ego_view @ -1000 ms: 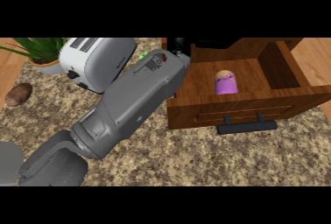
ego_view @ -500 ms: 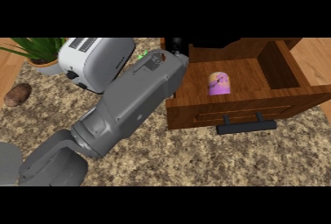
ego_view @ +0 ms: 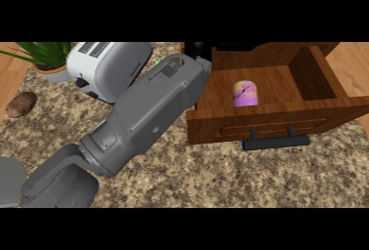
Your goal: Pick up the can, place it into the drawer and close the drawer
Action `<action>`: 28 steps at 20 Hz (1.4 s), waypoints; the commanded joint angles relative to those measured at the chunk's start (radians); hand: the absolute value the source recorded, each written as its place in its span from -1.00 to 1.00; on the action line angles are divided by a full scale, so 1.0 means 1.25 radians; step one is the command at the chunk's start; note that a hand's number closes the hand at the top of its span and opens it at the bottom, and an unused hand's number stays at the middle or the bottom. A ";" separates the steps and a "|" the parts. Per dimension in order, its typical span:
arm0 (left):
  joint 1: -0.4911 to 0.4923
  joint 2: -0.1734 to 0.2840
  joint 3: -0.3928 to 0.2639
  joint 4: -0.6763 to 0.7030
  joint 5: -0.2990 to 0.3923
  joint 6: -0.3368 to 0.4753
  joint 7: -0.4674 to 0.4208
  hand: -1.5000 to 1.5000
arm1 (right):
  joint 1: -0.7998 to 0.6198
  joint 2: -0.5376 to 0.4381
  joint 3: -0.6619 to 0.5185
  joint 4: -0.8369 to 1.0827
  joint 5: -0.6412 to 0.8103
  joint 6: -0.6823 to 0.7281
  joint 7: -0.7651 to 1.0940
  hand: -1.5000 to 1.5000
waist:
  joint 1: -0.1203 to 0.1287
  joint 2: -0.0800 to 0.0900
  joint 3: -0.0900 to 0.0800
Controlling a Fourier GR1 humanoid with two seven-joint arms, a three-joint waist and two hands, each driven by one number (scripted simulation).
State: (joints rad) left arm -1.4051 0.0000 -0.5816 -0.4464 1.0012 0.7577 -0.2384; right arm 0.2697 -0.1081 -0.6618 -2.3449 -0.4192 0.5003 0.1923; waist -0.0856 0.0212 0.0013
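Note:
The can (ego_view: 245, 93), purple and pink with a pale top, stands inside the open wooden drawer (ego_view: 288, 114), left of its middle, with no hand touching it. The drawer's black handle (ego_view: 276, 141) faces me. My left forearm (ego_view: 151, 110) stretches from the lower left up to the drawer's back left corner. Only a dark bit of the left hand (ego_view: 196, 50) shows there at the picture's top, and its fingers are hidden. The right hand is out of view.
A white toaster (ego_view: 108, 66) stands left of the forearm, with a potted plant (ego_view: 47, 61) behind it. A brown potato (ego_view: 22, 104) lies at the far left on the speckled counter (ego_view: 216, 176). Wooden floor shows beyond the drawer's right side.
The can has shifted slightly to the left inside the drawer. The left forearm has barely moved, and the drawer stays open as before.

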 commanded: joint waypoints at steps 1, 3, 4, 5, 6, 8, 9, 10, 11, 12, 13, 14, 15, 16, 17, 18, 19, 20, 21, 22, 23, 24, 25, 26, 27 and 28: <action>0.018 0.000 -0.011 -0.021 0.011 -0.002 -0.038 -1.00 | -0.014 -0.008 0.017 -0.089 0.113 0.021 -0.034 -1.00 | 0.012 -0.003 0.000; 0.005 0.000 -0.033 -0.058 0.027 0.048 -0.035 -1.00 | -0.060 -0.010 0.066 -0.086 0.179 0.005 -0.028 -1.00 | 0.015 -0.002 0.000; 0.008 0.000 -0.008 -0.030 0.025 0.005 -0.062 -1.00 | -0.071 -0.015 0.065 -0.071 0.215 0.008 -0.050 -1.00 | 0.024 0.001 -0.001; -0.009 0.000 -0.013 -0.024 0.027 0.018 -0.039 -1.00 | -0.078 -0.014 0.075 -0.077 0.255 0.013 -0.073 -1.00 | 0.025 0.000 0.000; -0.008 0.000 -0.013 -0.036 0.027 0.017 -0.045 -1.00 | -0.101 -0.035 0.077 -0.052 0.289 0.011 -0.077 -1.00 | 0.038 -0.002 0.000; -0.053 0.000 -0.016 -0.026 0.025 0.031 -0.007 -1.00 | -0.123 -0.019 0.129 -0.035 0.383 0.004 -0.095 -1.00 | 0.047 -0.004 0.000; -0.003 0.000 -0.010 -0.039 0.039 0.042 -0.073 -1.00 | -0.134 -0.020 0.156 -0.051 0.406 0.004 -0.094 -1.00 | 0.037 -0.001 0.000; -0.040 0.000 -0.011 -0.043 0.040 0.037 -0.031 -1.00 | -0.169 -0.020 0.187 -0.005 0.466 -0.007 -0.106 -1.00 | 0.052 -0.002 0.000; -0.033 0.000 -0.014 -0.029 0.049 0.037 -0.026 -1.00 | -0.172 -0.007 0.220 -0.017 0.507 -0.014 -0.113 -1.00 | 0.043 0.000 0.000; -0.044 0.000 0.007 -0.008 0.032 0.006 -0.017 -1.00 | -0.170 0.005 0.249 -0.030 0.563 -0.029 -0.100 -1.00 | 0.067 -0.005 -0.001; -0.017 0.000 0.017 -0.024 0.035 -0.007 -0.040 -1.00 | -0.169 0.016 0.263 -0.014 0.593 -0.041 -0.116 -1.00 | 0.064 -0.008 -0.001; -0.039 0.000 -0.003 -0.032 0.037 0.028 -0.007 -1.00 | -0.202 -0.009 0.288 0.031 0.647 -0.041 -0.125 -1.00 | 0.068 -0.007 -0.001; -0.036 0.000 -0.003 -0.050 0.047 0.058 -0.010 -1.00 | -0.205 0.012 0.325 0.027 0.688 -0.061 -0.130 -1.00 | 0.061 -0.008 -0.001; -0.003 0.000 0.014 -0.031 0.031 -0.003 -0.030 -1.00 | -0.240 -0.012 0.329 0.057 0.712 -0.068 -0.126 -1.00 | 0.076 -0.009 -0.001; -0.045 0.000 -0.003 -0.026 0.027 0.027 -0.002 -1.00 | -0.269 -0.009 0.386 0.042 0.769 -0.077 -0.092 -1.00 | 0.075 -0.007 -0.002; 0.001 0.000 0.001 -0.056 0.027 0.030 -0.008 -1.00 | -0.272 -0.002 0.389 0.091 0.804 -0.105 -0.126 -1.00 | 0.082 -0.012 -0.001; -0.014 0.000 -0.023 -0.077 0.034 0.061 0.012 -1.00 | -0.327 -0.005 0.410 0.150 0.833 -0.127 -0.124 -1.00 | 0.077 -0.010 -0.001; -0.007 0.008 0.002 -0.044 0.015 0.014 -0.002 -1.00 | -0.324 -0.001 0.430 0.170 0.867 -0.145 -0.144 -1.00 | 0.083 -0.011 -0.001; 0.010 0.000 0.001 -0.061 0.020 0.052 -0.016 -1.00 | -0.329 0.016 0.463 0.189 0.904 -0.170 -0.151 -1.00 | 0.078 -0.012 -0.001; 0.003 0.000 -0.002 -0.064 0.005 0.047 0.003 -1.00 | -0.391 -0.004 0.446 0.218 0.906 -0.170 -0.114 -1.00 | 0.082 -0.014 -0.001; 0.027 0.019 -0.023 -0.097 -0.006 0.045 0.031 -1.00 | -0.365 0.004 0.475 0.234 0.942 -0.190 -0.150 -1.00 | 0.091 -0.018 -0.001; 0.001 0.018 -0.012 -0.079 -0.006 0.049 0.024 -1.00 | -0.415 -0.027 0.469 0.301 0.969 -0.192 -0.153 -1.00 | 0.092 -0.014 -0.001; 0.002 0.042 0.001 -0.063 -0.005 0.033 0.035 -1.00 | -0.395 -0.026 0.491 0.320 0.989 -0.213 -0.199 -1.00 | 0.084 -0.012 -0.001; 0.016 0.073 -0.007 -0.120 -0.005 0.028 0.066 -1.00 | -0.399 -0.012 0.510 0.341 1.009 -0.229 -0.193 -1.00 | 0.096 -0.018 -0.001; -0.004 0.055 0.009 -0.089 -0.006 0.033 0.052 -1.00 | -0.467 -0.036 0.497 0.406 1.020 -0.229 -0.192 -1.00 | 0.089 -0.013 -0.001; 0.017 0.048 0.000 -0.096 -0.018 0.042 0.048 -1.00 | -0.484 -0.019 0.542 0.405 1.057 -0.230 -0.160 -1.00 | 0.088 -0.015 -0.001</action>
State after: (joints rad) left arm -1.3987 0.0467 -0.5843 -0.5507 0.9988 0.8039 -0.1955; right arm -0.2383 -0.1289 -0.0602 -1.9600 0.7889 0.2525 -0.0144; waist 0.0226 0.0040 -0.0001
